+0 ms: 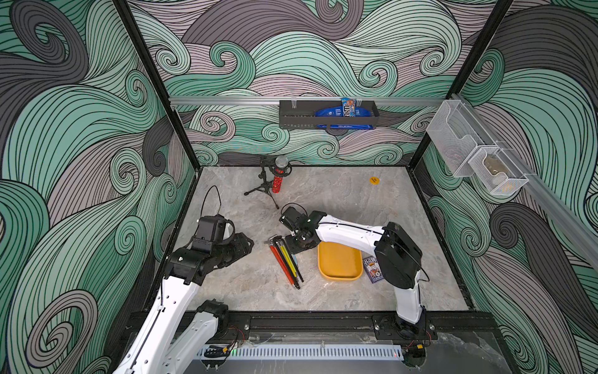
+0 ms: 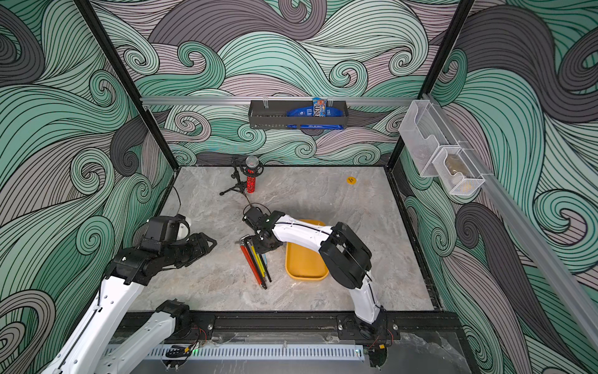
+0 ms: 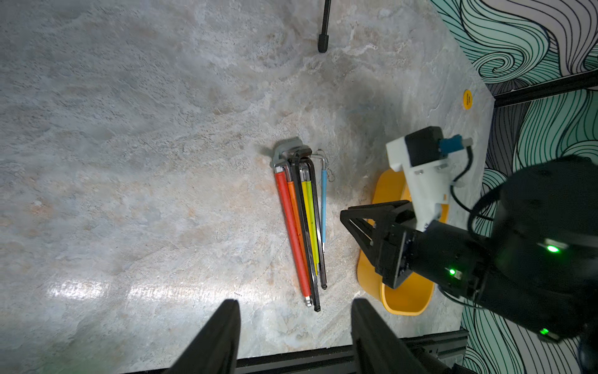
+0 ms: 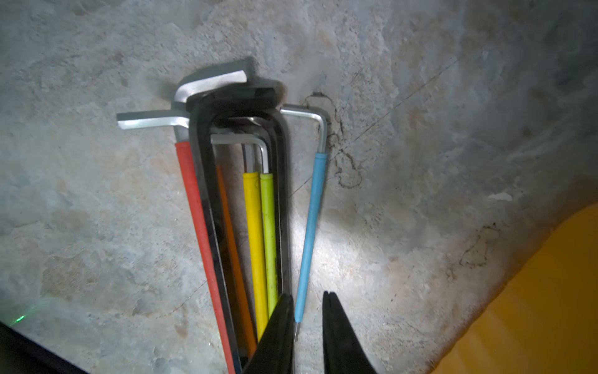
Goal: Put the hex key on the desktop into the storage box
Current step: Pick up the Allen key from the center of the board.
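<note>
Standing here, I see the left gripper (image 3: 295, 304) hanging spread and empty over the tabletop (image 1: 356, 200); the hex keys (image 1: 286, 262) lie bunched on it; the right gripper (image 4: 305, 294) straddles the blue key (image 4: 310, 226) at its thin end, jaws narrowed with a gap showing; the yellow tray (image 1: 339, 262) just beside holds 0 keys; its rim must be cleared, and a card box sits close on its right.
</note>
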`<state>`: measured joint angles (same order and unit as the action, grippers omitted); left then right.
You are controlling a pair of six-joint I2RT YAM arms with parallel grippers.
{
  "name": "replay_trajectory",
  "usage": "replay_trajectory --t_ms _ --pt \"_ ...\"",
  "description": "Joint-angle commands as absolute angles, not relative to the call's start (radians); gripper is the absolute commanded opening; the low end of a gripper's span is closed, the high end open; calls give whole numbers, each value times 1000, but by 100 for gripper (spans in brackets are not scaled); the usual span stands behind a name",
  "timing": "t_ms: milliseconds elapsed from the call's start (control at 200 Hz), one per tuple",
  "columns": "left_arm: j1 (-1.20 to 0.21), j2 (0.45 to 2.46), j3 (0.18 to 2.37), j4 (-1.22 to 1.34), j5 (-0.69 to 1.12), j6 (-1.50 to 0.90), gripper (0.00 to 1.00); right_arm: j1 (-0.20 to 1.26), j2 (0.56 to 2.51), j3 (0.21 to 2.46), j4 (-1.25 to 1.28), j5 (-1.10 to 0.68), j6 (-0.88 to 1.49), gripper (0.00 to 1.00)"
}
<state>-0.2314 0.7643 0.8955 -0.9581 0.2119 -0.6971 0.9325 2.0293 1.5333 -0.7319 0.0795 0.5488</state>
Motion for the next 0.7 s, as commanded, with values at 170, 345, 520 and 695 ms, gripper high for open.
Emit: replay_trajectory --t_ms 170,345,520,695 --pt "-235 767 960 -981 182 -655 60 925 2115 1608 -739 114 544 26" --pt "-235 767 963 -980 180 -657 60 917 2150 1624 -739 124 541 27" --pt "-235 765 962 -977 178 -655 61 917 2184 1650 -739 138 535 27" --pt "-235 766 962 -977 175 -657 61 916 2205 1643 -740 158 556 25"
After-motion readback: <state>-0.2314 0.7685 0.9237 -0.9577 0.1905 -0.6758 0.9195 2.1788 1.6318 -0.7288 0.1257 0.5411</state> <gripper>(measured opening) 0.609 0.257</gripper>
